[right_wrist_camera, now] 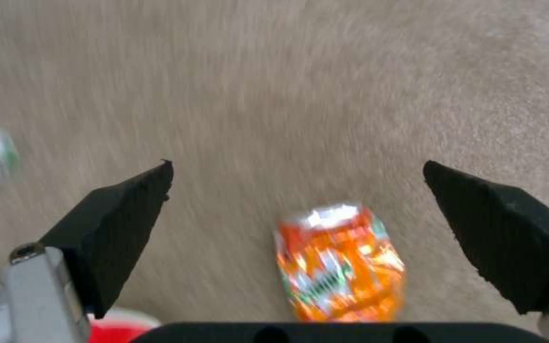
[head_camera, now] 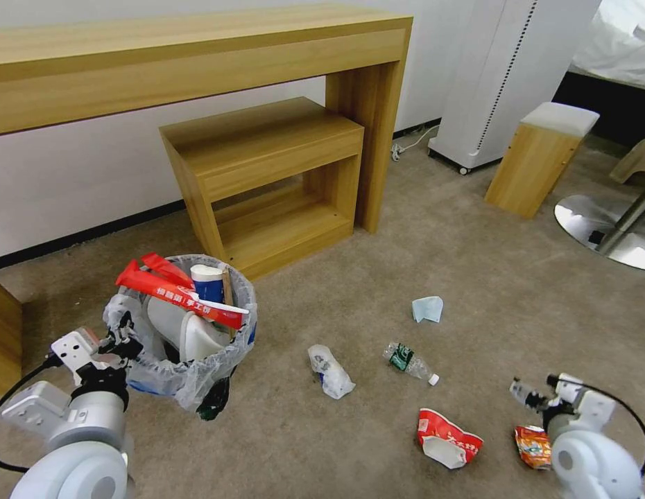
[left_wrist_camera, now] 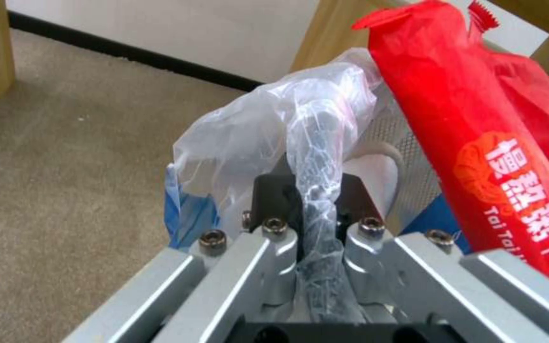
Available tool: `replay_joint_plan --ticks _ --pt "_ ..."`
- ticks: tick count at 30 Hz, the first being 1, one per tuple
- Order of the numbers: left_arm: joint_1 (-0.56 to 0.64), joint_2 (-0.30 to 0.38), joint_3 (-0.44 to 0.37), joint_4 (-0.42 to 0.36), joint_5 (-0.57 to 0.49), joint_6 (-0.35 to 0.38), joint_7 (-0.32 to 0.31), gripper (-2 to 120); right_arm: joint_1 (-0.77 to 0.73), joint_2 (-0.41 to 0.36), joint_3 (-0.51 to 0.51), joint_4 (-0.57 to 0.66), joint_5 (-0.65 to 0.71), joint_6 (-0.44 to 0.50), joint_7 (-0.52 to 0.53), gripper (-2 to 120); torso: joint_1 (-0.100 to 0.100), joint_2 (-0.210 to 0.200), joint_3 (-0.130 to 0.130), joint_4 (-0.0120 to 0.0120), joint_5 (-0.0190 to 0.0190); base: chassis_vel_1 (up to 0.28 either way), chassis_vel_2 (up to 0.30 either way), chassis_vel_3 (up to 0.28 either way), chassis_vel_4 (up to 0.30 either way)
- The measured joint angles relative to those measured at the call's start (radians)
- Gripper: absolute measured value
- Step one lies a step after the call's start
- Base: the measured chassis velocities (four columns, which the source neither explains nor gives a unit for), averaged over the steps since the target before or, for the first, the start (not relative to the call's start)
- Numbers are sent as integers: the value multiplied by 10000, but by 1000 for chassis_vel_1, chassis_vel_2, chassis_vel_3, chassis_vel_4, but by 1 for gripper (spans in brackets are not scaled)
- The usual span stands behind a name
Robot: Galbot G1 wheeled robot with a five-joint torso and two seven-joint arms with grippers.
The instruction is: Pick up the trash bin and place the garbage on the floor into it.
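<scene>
wooden desk [head_camera: 198,62], white wall [head_camera: 73,180]

The beige carpet floor [head_camera: 475,277] in front of me carries the litter: a blue mask [head_camera: 428,309], a crumpled white bag [head_camera: 330,371], a green-labelled bottle [head_camera: 410,362] lying on its side, a squashed red-white cup [head_camera: 447,437] and an orange wrapper [head_camera: 534,447] [right_wrist_camera: 338,264] near my right arm. The trash bin [head_camera: 191,360] stands at my left, beside a low wooden shelf unit [head_camera: 267,180] that also rests on this carpet. Farther right, a wooden stool [head_camera: 537,163] with a white top stands near a round metal base [head_camera: 600,225].
</scene>
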Motion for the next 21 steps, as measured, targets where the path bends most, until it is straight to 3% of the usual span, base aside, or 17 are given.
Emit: replay_joint_plan --ticks 4,11,14,15,16,18,19,21 --pt "-71 -23 0 71 7 -11 1 3 -242 -682 -342 -405 -796 -29 -915 100 0 0 0 -4 -1 0 0 0 0" --pt "-220 -36 0 219 20 -12 1 3 -75 -1024 -629 -806 -647 -110 -1185 100 0 0 0 2 -1 0 0 0 0" --pt "-412 -54 26 423 71 -12 -9 3 -568 -1618 -1147 -1134 -1694 1075 -3330 100 0 0 0 -1 3 0 0 0 0" --pt "-412 -54 26 423 71 -12 -9 3 -568 -1618 -1147 -1134 -1694 1075 -3330 100 0 0 0 -1 3 0 0 0 0" --pt "-439 -68 46 472 92 -11 -10 3 -720 -1776 -1210 -1169 -2020 1388 -3966 100 0 0 0 -1 2 0 0 0 0" --pt "-498 -74 57 567 127 -2 -17 3 -964 -2158 -1259 -1400 -2802 2505 -5904 100 0 0 0 -2 -2 0 0 0 0" --pt "-498 -74 57 567 127 -2 -17 3 -964 -2158 -1259 -1400 -2802 2505 -5904 100 0 0 0 -2 -2 0 0 0 0" --pt "-588 -74 52 669 139 14 -31 3 -853 -2525 -1042 -1965 -4123 4057 -8818 100 0 -1 0 -2 5 0 0 0 0"
